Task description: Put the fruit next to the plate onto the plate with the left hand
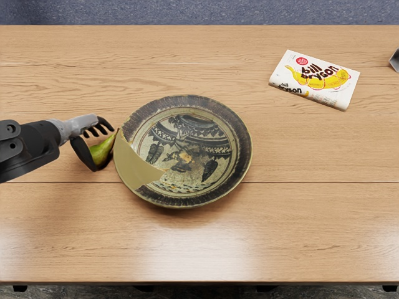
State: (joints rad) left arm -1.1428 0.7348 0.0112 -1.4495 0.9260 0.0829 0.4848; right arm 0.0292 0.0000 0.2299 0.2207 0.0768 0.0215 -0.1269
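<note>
The left hand (90, 142), black-fingered on a grey wrist and a dark forearm that came in from the left edge, sat low over the light brown wooden table (199, 237), just off the left rim of the round, dark-rimmed ceramic plate (244, 140) with its painted figures. Its fingers (100, 129) curved over the top and its thumb hooked under the small yellow-green, pear-shaped fruit (103, 149), but the hand was still open around the fruit, not yet closed on it. The fruit lay between those digits, its narrow end pointing up and to the right towards the plate's rim, touching it or very nearly so. It was outside the plate, on the table side of the rim. From this slanted view it could not be told whether the fruit rested on the wood or was already lifted clear of it.

As a judgement of progress, the reach looked done, but the grasp was not yet closed, and the transfer had not happened. What was left was to close the hand on the fruit, raise it above the raised rim, carry it rightwards over the patterned centre, lower it and let go. The plate held nothing, though a plain tan patch covered part of its left side near the hand.

A white paperback book with a yellow cover drawing (314, 79) lay well apart at the far right of the table, clear of the work. No right arm showed
</note>
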